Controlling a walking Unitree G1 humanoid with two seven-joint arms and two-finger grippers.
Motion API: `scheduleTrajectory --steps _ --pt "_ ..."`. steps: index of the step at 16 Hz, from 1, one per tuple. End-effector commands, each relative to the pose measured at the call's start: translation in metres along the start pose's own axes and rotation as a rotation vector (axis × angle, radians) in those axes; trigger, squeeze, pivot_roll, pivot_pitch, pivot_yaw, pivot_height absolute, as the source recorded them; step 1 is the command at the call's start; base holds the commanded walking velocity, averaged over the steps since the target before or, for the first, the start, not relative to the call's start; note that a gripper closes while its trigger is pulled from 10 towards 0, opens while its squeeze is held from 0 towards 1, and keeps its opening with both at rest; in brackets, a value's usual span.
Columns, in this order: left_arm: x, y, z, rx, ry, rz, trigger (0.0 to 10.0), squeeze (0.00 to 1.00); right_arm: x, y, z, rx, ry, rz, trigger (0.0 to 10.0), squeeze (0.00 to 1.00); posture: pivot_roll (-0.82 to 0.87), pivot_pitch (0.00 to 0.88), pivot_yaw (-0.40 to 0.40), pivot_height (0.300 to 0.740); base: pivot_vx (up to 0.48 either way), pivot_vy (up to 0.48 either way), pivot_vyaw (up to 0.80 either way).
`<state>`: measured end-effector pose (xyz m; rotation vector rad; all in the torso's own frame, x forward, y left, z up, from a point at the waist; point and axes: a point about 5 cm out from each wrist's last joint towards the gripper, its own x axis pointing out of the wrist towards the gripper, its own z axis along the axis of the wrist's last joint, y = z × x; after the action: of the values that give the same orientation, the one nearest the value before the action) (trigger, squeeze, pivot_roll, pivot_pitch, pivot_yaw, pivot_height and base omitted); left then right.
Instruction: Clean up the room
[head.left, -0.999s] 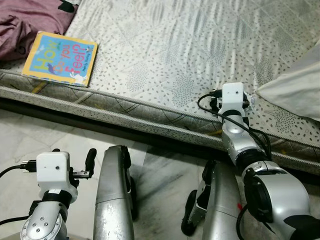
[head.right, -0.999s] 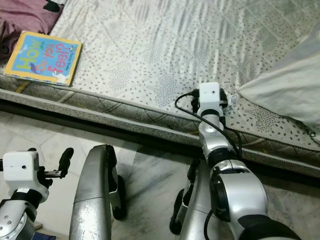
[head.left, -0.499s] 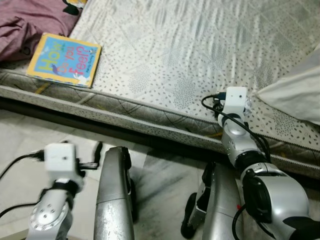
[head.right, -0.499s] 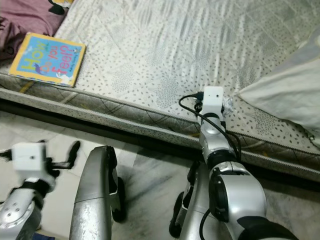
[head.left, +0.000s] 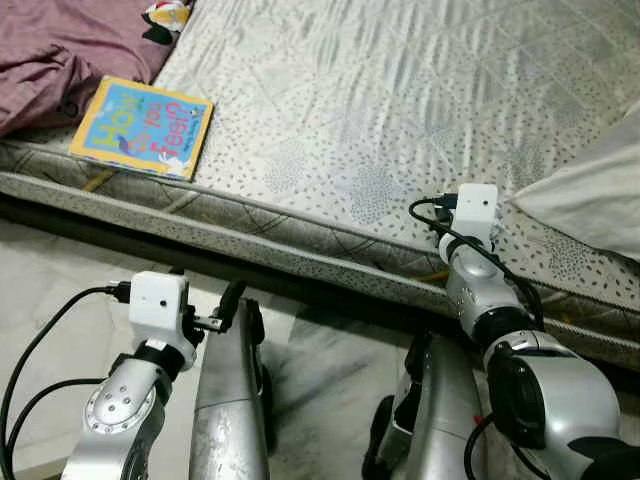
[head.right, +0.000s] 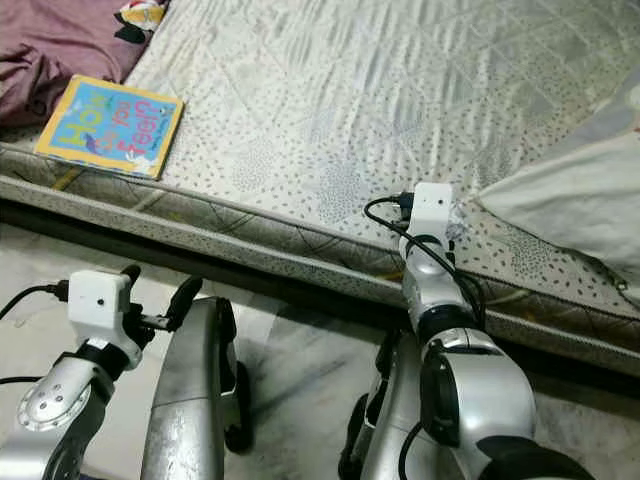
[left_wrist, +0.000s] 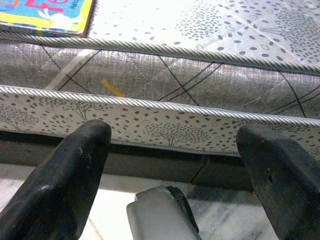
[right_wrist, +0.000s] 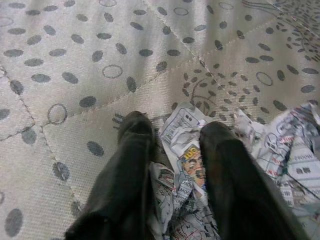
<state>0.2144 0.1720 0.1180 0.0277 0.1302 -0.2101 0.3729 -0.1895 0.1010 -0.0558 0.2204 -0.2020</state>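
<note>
Crumpled newsprint, one wad (right_wrist: 192, 170), lies on the patterned mattress (head.left: 380, 90) and sits pinched between the two black fingers (right_wrist: 125, 170) of our right gripper (right_wrist: 172, 135), which we judge clenched on a fold of the paper at the bed's near edge; more of the same wad spreads just beside the fingertips, on the side toward the pillow. One pillow (head.left: 590, 190) rests close by the right gripper, apart from it. One picture book (head.left: 145, 127) lies far off across the mattress from that gripper, near the other end of the edge, with one maroon cloth (head.left: 60, 50) beyond it and one cartoon figure printed on that cloth. Our left gripper (left_wrist: 175, 150) hangs low before the bed's side, fingers spread wide and holding nothing. Risks, as we judge them: the grip takes only a thin fold, so the paper may tear or slip out on lifting; loose parts of the wad may trail and snag on the mattress piping.
</note>
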Motion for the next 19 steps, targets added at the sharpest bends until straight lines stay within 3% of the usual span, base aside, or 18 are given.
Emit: scheduleTrajectory --steps 1,5,9,11,12,14,16,18,19 --pt "-0.001 -0.001 -0.005 0.009 0.018 -0.016 10.0 0.0 -0.008 -0.005 -0.035 -0.002 0.153 -0.013 0.0 0.0 0.2 0.233 -0.01 0.537 0.0 0.0 0.0" --pt "0.007 -0.001 -0.007 0.015 0.003 -0.027 10.0 0.0 -0.005 -0.007 -0.027 -0.002 0.122 0.01 0.0 0.0 0.17 0.187 -0.003 0.537 0.0 0.0 0.0" --pt "0.023 -0.005 -0.01 0.014 -0.02 -0.051 10.0 0.0 -0.001 -0.035 -0.016 -0.012 0.084 -0.013 0.0 0.0 0.11 0.138 0.011 0.537 0.0 0.0 0.0" --pt "0.032 -0.007 -0.01 0.015 -0.034 -0.069 10.0 0.0 0.002 -0.042 -0.002 -0.08 0.032 0.015 0.0 0.0 0.08 0.118 0.015 0.537 0.0 0.0 0.0" --pt "0.036 -0.007 -0.01 0.017 -0.041 -0.073 10.0 0.0 0.003 -0.042 0.006 -0.139 -0.021 0.043 0.0 0.0 0.06 0.099 0.014 0.537 0.0 0.0 0.0" --pt "0.045 -0.006 -0.011 0.016 -0.055 -0.069 10.0 0.0 0.004 -0.039 0.018 -0.171 -0.095 0.077 0.0 0.0 0.03 0.069 0.016 0.537 0.0 0.0 0.0" --pt "0.052 -0.005 -0.012 0.015 -0.07 -0.049 10.0 0.0 0.0 -0.033 0.025 -0.152 -0.181 0.132 0.0 0.0 0.01 0.05 0.029 0.537 0.0 0.0 0.0" --pt "0.054 -0.007 -0.015 0.024 -0.072 -0.042 10.0 0.0 -0.012 -0.035 0.021 -0.074 -0.261 0.171 0.0 0.0 -0.01 0.019 0.042 0.537 0.0 0.0 0.0" --pt "0.054 -0.005 -0.018 0.022 -0.072 -0.026 10.0 0.0 -0.028 -0.035 0.01 -0.034 -0.294 0.221 0.0 0.0 -0.02 0.0 0.045 0.537 0.0 0.0 0.0"
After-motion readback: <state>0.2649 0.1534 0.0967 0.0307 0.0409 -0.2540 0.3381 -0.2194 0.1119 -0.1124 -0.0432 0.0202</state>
